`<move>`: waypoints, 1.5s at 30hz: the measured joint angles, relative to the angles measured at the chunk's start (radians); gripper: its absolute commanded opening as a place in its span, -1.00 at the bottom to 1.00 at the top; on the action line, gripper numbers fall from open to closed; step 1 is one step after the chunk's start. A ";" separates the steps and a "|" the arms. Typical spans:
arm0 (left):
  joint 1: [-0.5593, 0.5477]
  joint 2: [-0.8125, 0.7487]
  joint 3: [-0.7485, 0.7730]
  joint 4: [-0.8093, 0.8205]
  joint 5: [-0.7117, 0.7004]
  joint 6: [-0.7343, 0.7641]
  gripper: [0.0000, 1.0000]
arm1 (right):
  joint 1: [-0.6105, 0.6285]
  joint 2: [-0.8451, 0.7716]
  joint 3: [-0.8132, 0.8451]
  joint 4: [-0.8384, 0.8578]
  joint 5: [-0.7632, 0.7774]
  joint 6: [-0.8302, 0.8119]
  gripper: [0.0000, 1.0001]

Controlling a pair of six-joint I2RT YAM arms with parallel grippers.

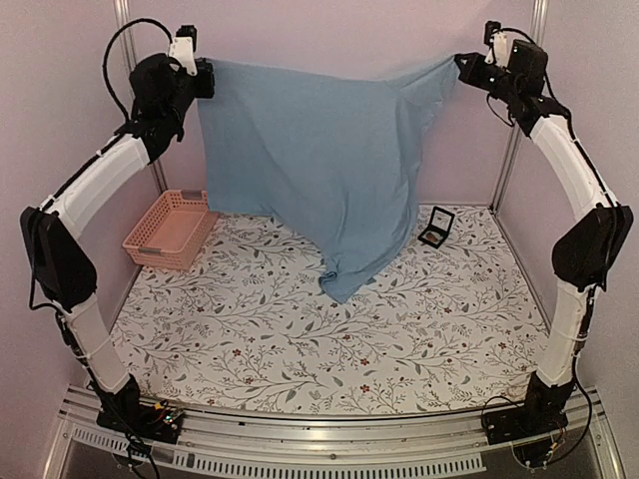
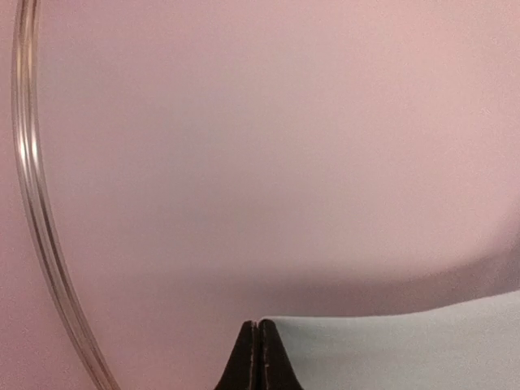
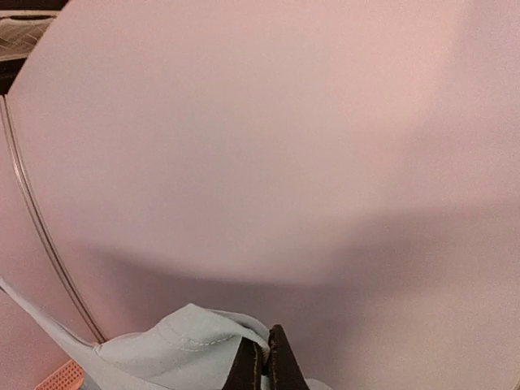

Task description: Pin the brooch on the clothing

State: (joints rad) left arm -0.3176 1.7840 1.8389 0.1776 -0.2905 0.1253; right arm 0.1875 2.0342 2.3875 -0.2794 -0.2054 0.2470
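While both arms reach up toward the back wall [image 1: 329,30], you have the T-shirt [image 1: 310,150] strung between them like a sheet.

On your left, the pink basket [image 1: 150,247] sits on the floral table [image 1: 300,339] near its left edge, below the raised left arm. Above it, the left gripper [image 1: 208,78] has its jaws pressed fully together on the shirt's upper left corner. In the left wrist view the two dark fingers [image 2: 244,361] meet with no gap, and pale blue cloth runs off to the right from them.

Moving across, the shirt hangs from corner to corner with its top edge dipping a little in the middle. A plain blue face is turned toward the overhead camera. The cloth narrows as it falls, and its lowest fold rests on the table near the back centre.

Just right of that hanging cloth, a small black case [image 1: 436,227] lies open on the table. You can see a brownish-orange patch inside it. That may be the brooch [image 1: 433,237], but it is too small in this view to be sure.

On your far right, the right gripper [image 1: 461,62] is also clamped tight, holding the shirt's other upper corner. In the right wrist view its fingers [image 3: 280,361] pinch a bunched, stitched edge of the fabric.
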 measured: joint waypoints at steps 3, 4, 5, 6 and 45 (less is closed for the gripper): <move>0.018 0.037 0.201 -0.006 0.049 0.064 -1.00 | -0.050 -0.118 -0.031 0.146 -0.031 -0.022 -1.00; 0.022 0.036 0.225 -0.005 0.061 0.080 -1.00 | -0.052 -0.148 -0.018 0.182 -0.042 -0.039 -1.00; 0.026 0.032 0.237 -0.003 0.074 0.095 -1.00 | -0.049 -0.168 -0.005 0.211 -0.053 -0.057 -1.00; 0.029 0.026 0.235 0.000 0.082 0.110 -1.00 | -0.043 -0.184 0.000 0.231 -0.065 -0.077 -1.00; -0.370 -0.322 -0.739 -1.108 -0.155 -0.088 -1.00 | 0.590 -0.675 -1.464 -0.557 -0.122 0.143 -1.00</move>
State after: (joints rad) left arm -0.6880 1.4624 1.0996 -0.9302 -0.4454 0.0376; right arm 0.7776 1.3590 0.9234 -0.8360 -0.3279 0.3901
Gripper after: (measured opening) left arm 0.005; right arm 0.015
